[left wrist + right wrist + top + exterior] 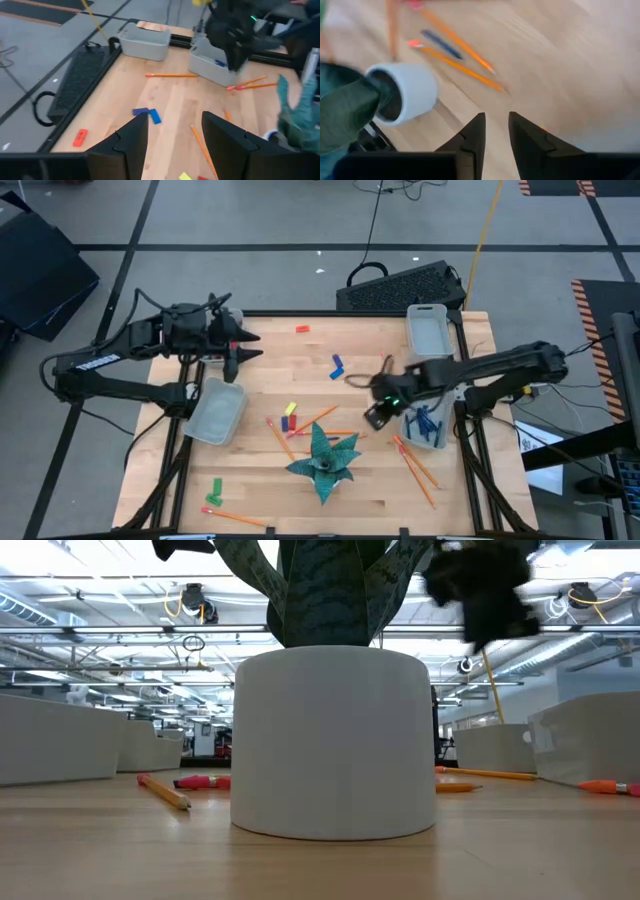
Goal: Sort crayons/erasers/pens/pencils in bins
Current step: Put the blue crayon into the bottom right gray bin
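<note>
High view: right tool [376, 416], fingers narrowly apart and empty, hovers over the tabletop [270, 360] | pencils [418, 470] lie just beside it, pens [425, 423] in the bin [436, 442] alongside | risk: potted plant [325, 460] near, descending could clip leaves | left tool [238, 351] open, waiting.

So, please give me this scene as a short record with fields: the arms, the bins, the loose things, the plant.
left gripper: open, empty, over the table's far left part, beside a bin
right gripper: nearly closed, empty, above the middle of the table, near the potted plant
bins in view: four; two at the left, one at the far right edge, one at the right holding blue pens
pencils: orange, loose on the wood, right of the plant and elsewhere
small pieces: red, blue, yellow, green, scattered; kind cannot be told
</note>
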`<state>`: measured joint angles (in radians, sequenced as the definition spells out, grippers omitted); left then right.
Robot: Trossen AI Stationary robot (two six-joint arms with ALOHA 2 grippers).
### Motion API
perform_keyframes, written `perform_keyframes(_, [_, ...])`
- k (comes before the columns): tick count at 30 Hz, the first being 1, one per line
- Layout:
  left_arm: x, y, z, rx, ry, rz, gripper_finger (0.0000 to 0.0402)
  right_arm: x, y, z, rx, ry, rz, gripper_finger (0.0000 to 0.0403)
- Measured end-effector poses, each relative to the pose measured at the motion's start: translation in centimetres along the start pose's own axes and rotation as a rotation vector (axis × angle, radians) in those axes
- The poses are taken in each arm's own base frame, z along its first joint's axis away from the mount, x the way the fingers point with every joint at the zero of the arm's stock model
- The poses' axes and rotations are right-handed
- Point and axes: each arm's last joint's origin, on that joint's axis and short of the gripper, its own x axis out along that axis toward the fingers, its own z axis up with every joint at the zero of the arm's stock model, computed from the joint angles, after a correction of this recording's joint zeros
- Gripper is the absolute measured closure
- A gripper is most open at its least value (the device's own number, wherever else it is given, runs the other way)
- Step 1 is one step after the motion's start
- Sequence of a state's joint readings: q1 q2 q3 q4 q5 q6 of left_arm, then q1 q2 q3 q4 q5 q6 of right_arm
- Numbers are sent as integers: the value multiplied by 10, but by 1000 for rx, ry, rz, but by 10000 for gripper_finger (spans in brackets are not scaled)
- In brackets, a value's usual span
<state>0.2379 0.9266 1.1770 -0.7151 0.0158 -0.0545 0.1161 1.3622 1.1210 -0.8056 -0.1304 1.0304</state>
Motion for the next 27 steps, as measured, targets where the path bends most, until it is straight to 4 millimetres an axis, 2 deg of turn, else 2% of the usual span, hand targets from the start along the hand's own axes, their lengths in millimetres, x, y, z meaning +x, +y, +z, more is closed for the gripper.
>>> perform_keyframes(3, [0,0,0,-6,-3,23,215,24,25,6,-341,-71,118,328])
perform_keyframes(6, [0,-1,0,-22,0,12,215,40,45,8,-627,-168,218,328])
perform_keyframes(10, [0,-4,0,-44,1,-5,215,58,49,5,-892,-194,206,328])
perform_keyframes(17, [0,-7,0,-57,-3,6,215,94,50,4,-979,-188,152,328])
perform_keyframes(21, [0,-7,0,-57,-2,5,215,123,53,6,-995,-211,143,328])
perform_keyframes(23, [0,-7,0,-57,-1,5,215,134,55,7,-981,-212,189,328])
perform_keyframes(27, [0,-7,0,-57,-5,12,215,139,67,-2,-990,-211,326,332])
